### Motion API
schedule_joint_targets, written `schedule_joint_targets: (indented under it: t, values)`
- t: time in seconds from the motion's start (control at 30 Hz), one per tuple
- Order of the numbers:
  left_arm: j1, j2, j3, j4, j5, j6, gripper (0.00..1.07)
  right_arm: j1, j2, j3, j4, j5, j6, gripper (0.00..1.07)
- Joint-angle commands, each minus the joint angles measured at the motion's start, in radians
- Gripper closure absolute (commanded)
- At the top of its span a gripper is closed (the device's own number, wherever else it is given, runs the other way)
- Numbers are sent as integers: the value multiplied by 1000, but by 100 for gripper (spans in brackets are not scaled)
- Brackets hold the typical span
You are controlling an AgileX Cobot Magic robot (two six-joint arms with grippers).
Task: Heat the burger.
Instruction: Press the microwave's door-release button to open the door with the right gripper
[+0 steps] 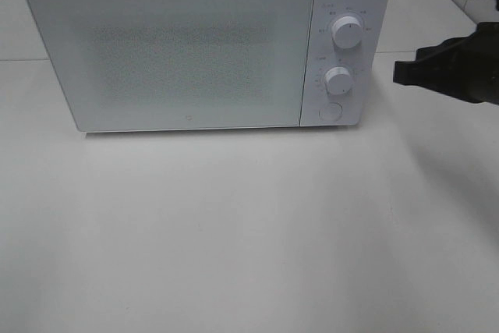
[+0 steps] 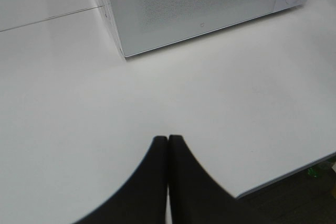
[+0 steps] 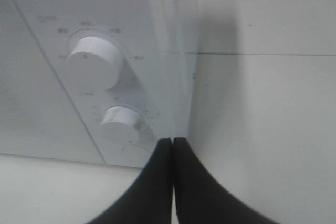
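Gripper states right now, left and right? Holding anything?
Left gripper: closed, holding nothing, over the table.
Right gripper: closed, holding nothing, beside the microwave.

White table (image 1: 234, 255); dark floor (image 2: 299, 200) beyond its edge, perhaps carpeted; soft light.
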Motion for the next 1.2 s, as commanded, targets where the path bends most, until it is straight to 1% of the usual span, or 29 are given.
schedule_joint_targets:
  t: [0.03,0.07,0.1,0.17,0.2,0.33,0.4,0.43,0.47,0.53,0.57,0.6,0.63,0.67,0.73,0.77,0.83,0.87,0.9,0.93,1.0,1.03,1.07,1.2]
  values:
    - [2,-20,2,-3,-12,-7,106,81,53,-7,23,-48,20,107]
    - [2,-20,2,-3,-12,-7,106,81,53,-7,23,-48,20,107]
    - [2,-20,2,-3,-12,-7,106,118,77,-7,24,-70,27,107]
    - [2,-20,2,-3,-12,-7,106,130,87,-7,24,-82,30,107]
    - [2,-20,2,-3,-12,-7,106,157,111,-7,28,-108,34,107]
    - [2,-20,2,-3,-12,-7,106,176,152,-7,55,-157,71,107]
    - [2,-20,2,-3,-12,-7,106,176,198,-7,62,-191,168,107]
    - [2,-20,2,-3,-12,-7,106,176,198,-7,62,-191,168,107]
    - [2,-20,2,-3,-12,-7,106,176,231,-7,62,-214,235,107]
    - [2,-20,2,-3,-12,-7,106,176,248,-7,62,-227,265,107]
    - [2,-20,2,-3,-12,-7,106,176,277,-7,62,-264,348,107]
    - [2,-20,2,-3,-12,-7,106,176,277,-7,62,-264,348,107]
    - [2,-20,2,-3,-12,-7,106,176,308,-7,62,-302,423,107]
    - [2,-20,2,-3,-12,-7,106,176,308,-7,62,-302,423,107]
    - [2,-20,2,-3,-12,-7,106,176,349,-7,61,-348,534,107]
    - [2,-20,2,-3,-12,-7,106,176,349,-7,61,-348,534,107]
    - [2,-20,2,-3,-12,-7,106,176,390,-7,61,-391,631,107]
    - [2,-20,2,-3,-12,-7,106,176,390,-7,61,-391,631,107]
    - [2,-20,2,-3,-12,-7,106,176,413,-7,61,-417,698,107]
    - [2,-20,2,-3,-12,-7,106,176,413,-7,61,-417,698,107]
    - [2,-20,2,-3,-12,-7,106,176,447,-7,61,-454,809,107]
    - [2,-20,2,-3,-12,-7,106,176,447,-7,61,-454,809,107]
    - [2,-20,2,-3,-12,-7,106,176,472,-7,61,-485,871,107]
    - [2,-20,2,-3,-12,-7,106,176,503,-13,61,-508,964,107]
